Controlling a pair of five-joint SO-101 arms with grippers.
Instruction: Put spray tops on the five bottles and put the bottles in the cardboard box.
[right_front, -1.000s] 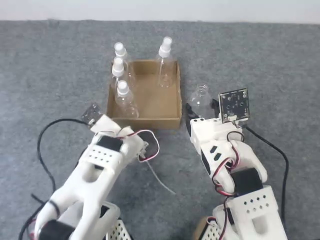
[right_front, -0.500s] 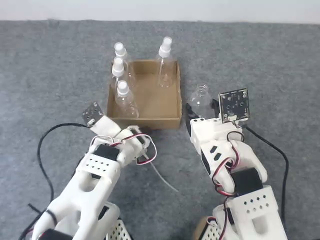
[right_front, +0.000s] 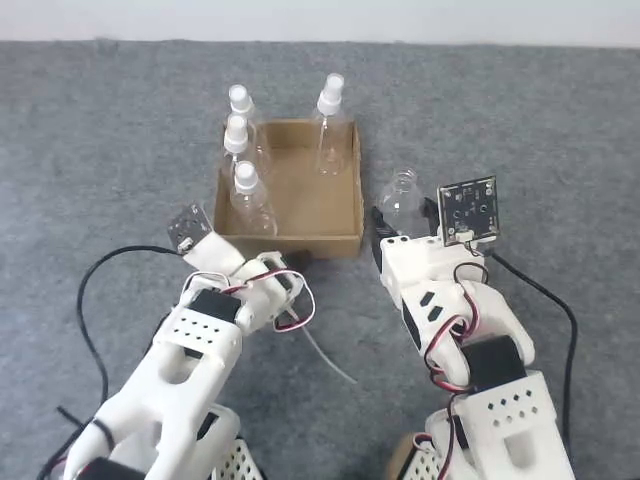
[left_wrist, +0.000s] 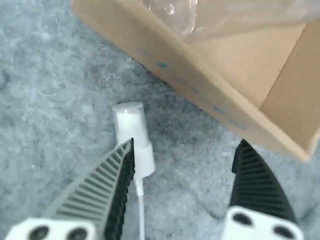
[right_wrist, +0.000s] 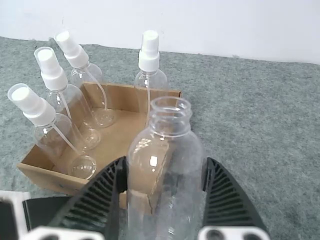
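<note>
**Left arm.** Low over the grey carpet (right_front: 520, 120), stretched toward the near wall of the cardboard box (right_front: 290, 243). The left gripper (right_front: 285, 275) sits just short of that wall. In the left wrist view the left gripper (left_wrist: 187, 145) has its claw spread wide and holds nothing.

**Spray top** (left_wrist: 131, 135). Loose, lying on the carpet close to the box wall (left_wrist: 200, 95), at the tip of one finger (left_wrist: 112, 185). Contact with that finger cannot be told. Its dip tube (right_front: 322, 358) trails back along the carpet beside the arm.

**Right arm.** Raised beside the box's right wall. The right gripper (right_front: 383, 232) pinches the open-necked bottle (right_front: 400, 195) upright. In the right wrist view the right gripper (right_wrist: 164, 165) has one finger pressed to each side of the bottle (right_wrist: 164, 150). The bottle's neck is bare and it stands outside the box.

**Cardboard box** (right_wrist: 45, 172). Open-topped, on the carpet between and ahead of the two arms. Contents:
- Three capped bottles (right_front: 237, 140) stand in a row along the left wall (right_wrist: 52, 80).
- The fourth capped bottle (right_front: 330, 120) stands in the far right corner (right_wrist: 150, 75).
- All four are upright with white spray tops fitted.
</note>
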